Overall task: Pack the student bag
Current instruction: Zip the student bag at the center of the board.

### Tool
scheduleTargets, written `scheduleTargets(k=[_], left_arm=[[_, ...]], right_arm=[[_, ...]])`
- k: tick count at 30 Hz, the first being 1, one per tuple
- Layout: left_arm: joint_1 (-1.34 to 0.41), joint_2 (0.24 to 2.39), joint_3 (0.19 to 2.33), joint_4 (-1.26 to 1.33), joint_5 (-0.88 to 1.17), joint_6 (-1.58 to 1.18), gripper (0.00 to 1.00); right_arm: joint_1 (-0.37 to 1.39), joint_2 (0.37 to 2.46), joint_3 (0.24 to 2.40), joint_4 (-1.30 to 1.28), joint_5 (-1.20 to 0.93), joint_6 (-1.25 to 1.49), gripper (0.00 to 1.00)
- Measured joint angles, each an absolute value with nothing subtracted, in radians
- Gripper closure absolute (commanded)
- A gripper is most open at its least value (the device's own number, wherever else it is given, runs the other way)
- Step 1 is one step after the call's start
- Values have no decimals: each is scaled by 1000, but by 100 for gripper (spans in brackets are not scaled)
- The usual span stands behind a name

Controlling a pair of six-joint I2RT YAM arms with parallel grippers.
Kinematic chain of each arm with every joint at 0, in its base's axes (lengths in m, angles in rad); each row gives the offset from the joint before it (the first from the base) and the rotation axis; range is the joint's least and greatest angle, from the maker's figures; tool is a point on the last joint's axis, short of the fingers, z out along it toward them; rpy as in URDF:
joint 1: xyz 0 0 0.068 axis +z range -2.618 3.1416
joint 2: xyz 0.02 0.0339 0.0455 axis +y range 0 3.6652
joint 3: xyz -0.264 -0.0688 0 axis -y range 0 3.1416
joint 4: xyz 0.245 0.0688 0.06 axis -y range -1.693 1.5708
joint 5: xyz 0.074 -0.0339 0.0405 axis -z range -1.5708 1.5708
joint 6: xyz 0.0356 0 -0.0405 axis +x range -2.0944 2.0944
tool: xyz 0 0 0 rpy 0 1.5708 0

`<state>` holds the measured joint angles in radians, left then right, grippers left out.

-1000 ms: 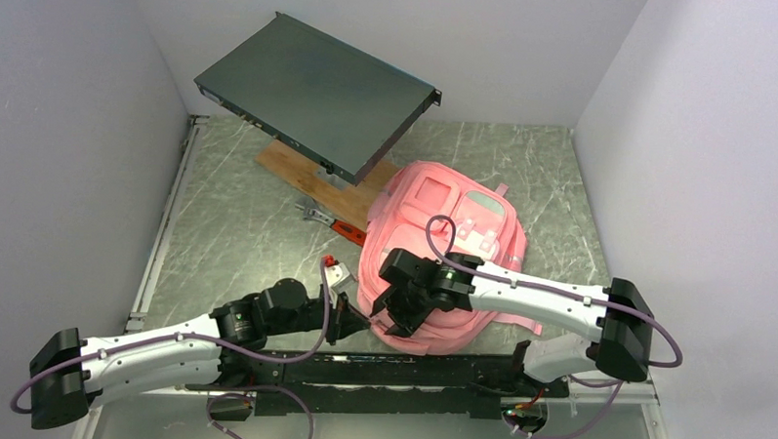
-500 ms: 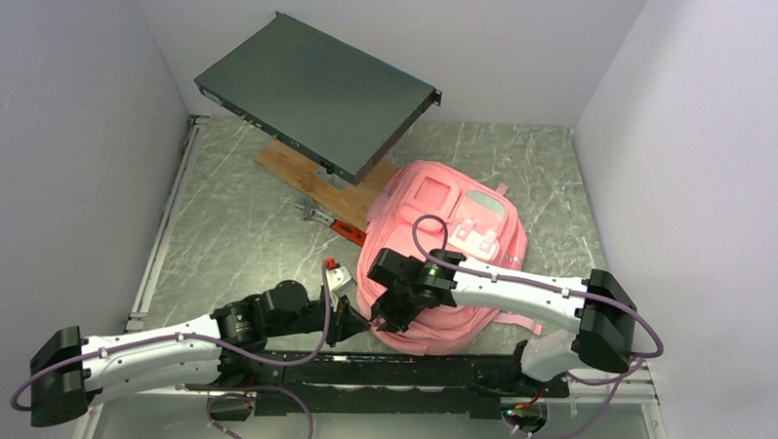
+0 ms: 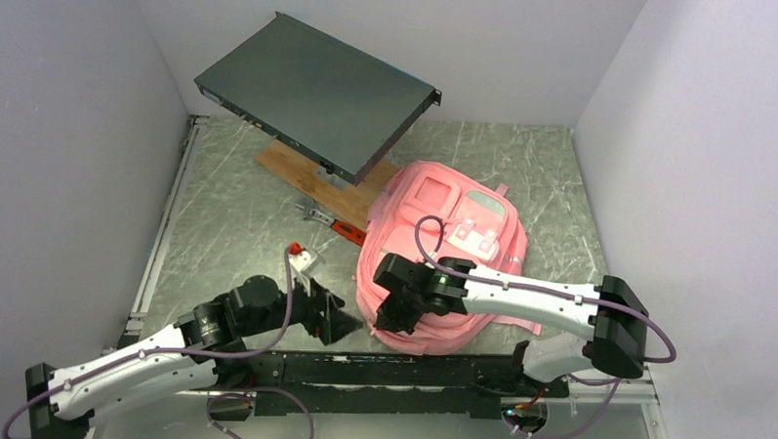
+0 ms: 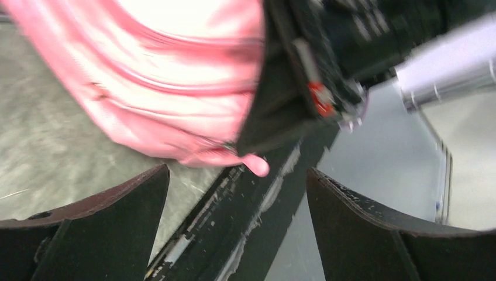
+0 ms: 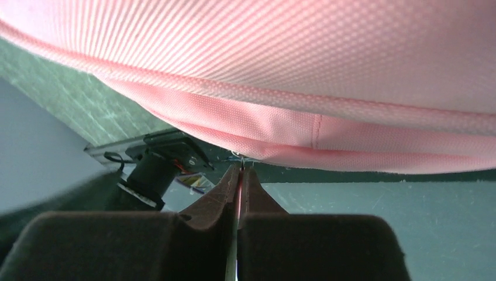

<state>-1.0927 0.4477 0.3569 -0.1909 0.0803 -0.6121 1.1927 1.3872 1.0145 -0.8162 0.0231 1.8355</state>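
Inspecting the step in hand, judged to be opening a zip: the student bag (image 3: 468, 232) lies flat on the grey marbled counter (image 3: 228, 233), right of centre, with its near edge close to the black base rail (image 3: 390, 371). The right hand (image 3: 393, 315) sits at the bag's near-left corner. Its wrist view shows the two fingers (image 5: 216, 193) pressed together with only a thin pink tab (image 5: 238, 186) between them, just under the bag's lower seam. This tab is judged to be a zip pull, but the slider is too small to confirm. The left hand (image 3: 339, 321) hangs just beside the same corner, apart from the fabric, its fingers spread wide with nothing between them. No pocket shows open from above, so packing is judged not yet begun. Recommendations: draw the tab along the line of the seam, not outward from it, or the slider is likely to bind. The tab is thin and pinched near the fingertips, so load it gently to avoid slipping off. The bag is soft and unanchored and will probably slide or bunch under the pull. The left hand should therefore press or pinch the fabric next to the slider to give counter-tension. A red-handled tool (image 3: 344, 230) lies near the bag's far-left side, clear of the work.
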Motion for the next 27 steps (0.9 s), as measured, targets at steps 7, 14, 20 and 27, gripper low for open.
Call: scheduleTargets(k=[7, 14, 20, 27], left_arm=[[-759, 632, 379, -207, 158, -749, 14], [-704, 941, 397, -71, 228, -754, 32], [-703, 1089, 427, 97, 302, -729, 82], [-677, 1247, 529, 83, 397, -673, 100]], right_arm=[[1199, 1372, 955, -665, 47, 1574, 100], [1224, 1488, 990, -619, 71, 1298, 100], [1245, 1491, 1019, -620, 83, 1113, 100], [1281, 1499, 1029, -620, 108, 899, 100]])
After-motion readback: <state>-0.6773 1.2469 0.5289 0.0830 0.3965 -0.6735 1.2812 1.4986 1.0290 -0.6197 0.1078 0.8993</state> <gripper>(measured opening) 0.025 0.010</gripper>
